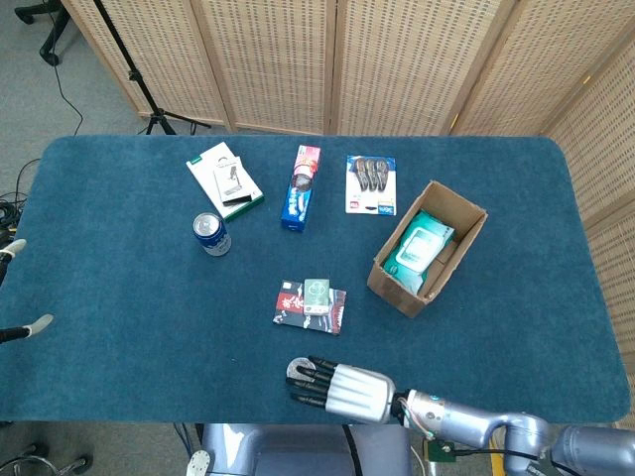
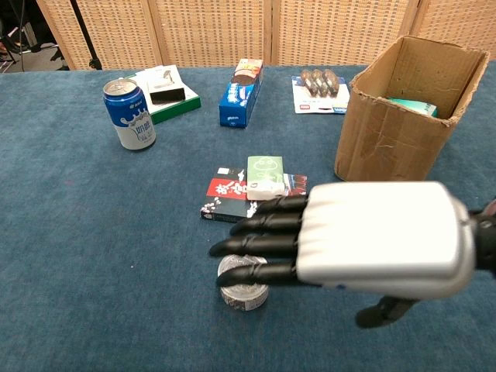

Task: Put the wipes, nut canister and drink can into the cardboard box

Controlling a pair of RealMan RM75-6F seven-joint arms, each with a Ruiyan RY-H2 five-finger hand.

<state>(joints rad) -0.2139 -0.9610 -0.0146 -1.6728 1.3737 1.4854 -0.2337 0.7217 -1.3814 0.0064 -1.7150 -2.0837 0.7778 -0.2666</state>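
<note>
The clear round nut canister [image 1: 295, 369] [image 2: 245, 295] stands near the table's front edge. My right hand [image 1: 332, 389] [image 2: 356, 240] hovers over it, fingers stretched out flat toward the left and covering part of its lid, holding nothing. The blue-and-white drink can [image 1: 210, 234] [image 2: 129, 113] stands upright at the left. The wipes pack [image 1: 422, 243] [image 2: 411, 106] lies inside the open cardboard box [image 1: 394, 290] [image 2: 387, 147] at the right. Of my left hand [image 1: 20, 288] only spread fingertips show at the left edge of the head view.
A book with a small green pack on it [image 1: 310, 305] [image 2: 256, 198] lies just behind the canister. Along the back lie a green-and-white box [image 1: 225, 180] [image 2: 164, 87], a blue carton [image 1: 301, 186] [image 2: 242, 93] and a blister pack [image 1: 371, 183] [image 2: 319, 84].
</note>
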